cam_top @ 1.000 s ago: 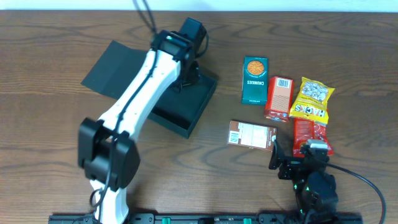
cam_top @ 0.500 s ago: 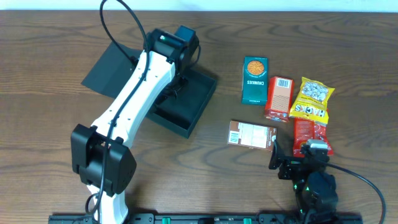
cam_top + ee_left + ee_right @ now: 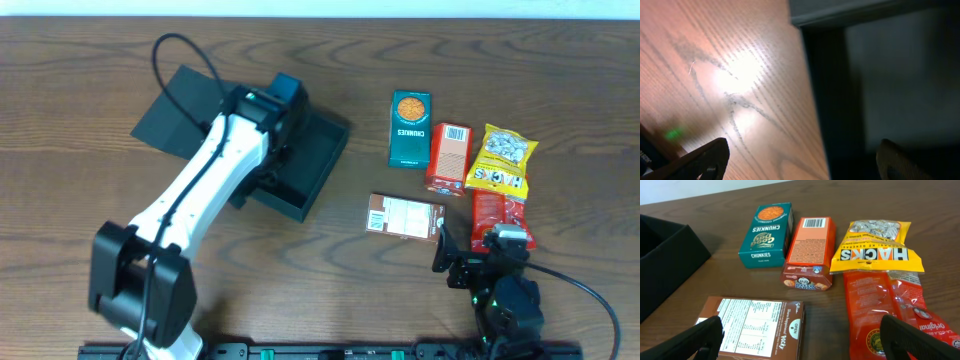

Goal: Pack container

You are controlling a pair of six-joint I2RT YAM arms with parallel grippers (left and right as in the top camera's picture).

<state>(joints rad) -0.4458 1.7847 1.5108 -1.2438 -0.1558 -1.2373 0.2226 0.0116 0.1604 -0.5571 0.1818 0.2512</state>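
Brown pack [image 3: 405, 216] as marker: idling just nearer than it with the right gripper [image 3: 802, 339] spread wide, empty. Farther left, pulling the left gripper [image 3: 800, 165], equally spread and empty, back across the open container [image 3: 318, 152]; packing nothing yet.

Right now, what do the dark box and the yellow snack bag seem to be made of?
The dark box looks like matte cardboard: thin flat walls, a folded flap, no shine. The yellow snack bag is probably glossy plastic film: wrinkled, catching light.

Glare on table [image 3: 740, 75], blurred wrist view
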